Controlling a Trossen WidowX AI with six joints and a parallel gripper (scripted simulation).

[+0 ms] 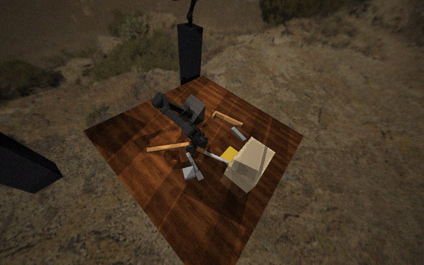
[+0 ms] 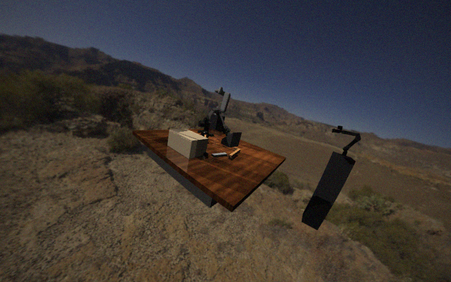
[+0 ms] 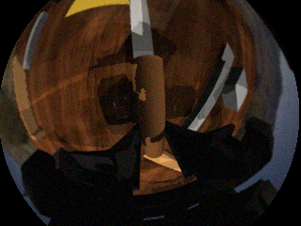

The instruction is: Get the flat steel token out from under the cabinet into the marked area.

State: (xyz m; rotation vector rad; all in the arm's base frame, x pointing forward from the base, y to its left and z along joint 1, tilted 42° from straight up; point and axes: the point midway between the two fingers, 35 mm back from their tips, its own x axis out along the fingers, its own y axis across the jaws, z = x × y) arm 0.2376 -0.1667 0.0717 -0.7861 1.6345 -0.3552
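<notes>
The beige cabinet (image 1: pixel 256 152) (image 2: pixel 181 143) stands on the table (image 1: pixel 207 200) (image 2: pixel 228 174). The yellow marked area (image 1: pixel 229 153) (image 3: pixel 100 3) lies in front of it. My gripper (image 1: pixel 197 148) (image 3: pixel 150 123) is shut on the brown handle of a long tool (image 1: pixel 215 156) (image 3: pixel 142 35). The tool's grey flat shaft points at the cabinet, and its far end is at the cabinet's front beside the yellow area. Whether that end is under the cabinet is hidden. The steel token is not visible in any view.
A wooden bar (image 1: pixel 167 147) lies behind the gripper. A grey stick (image 1: pixel 192 162) (image 3: pixel 217 94) lies beside a grey block (image 1: pixel 188 172) (image 3: pixel 239 91). A grey bar (image 1: pixel 238 133) (image 2: pixel 219 154), a hooked wooden stick (image 1: pixel 228 118) (image 2: pixel 234 153) and a dark block (image 1: pixel 196 108) (image 2: pixel 233 138) are on the other side.
</notes>
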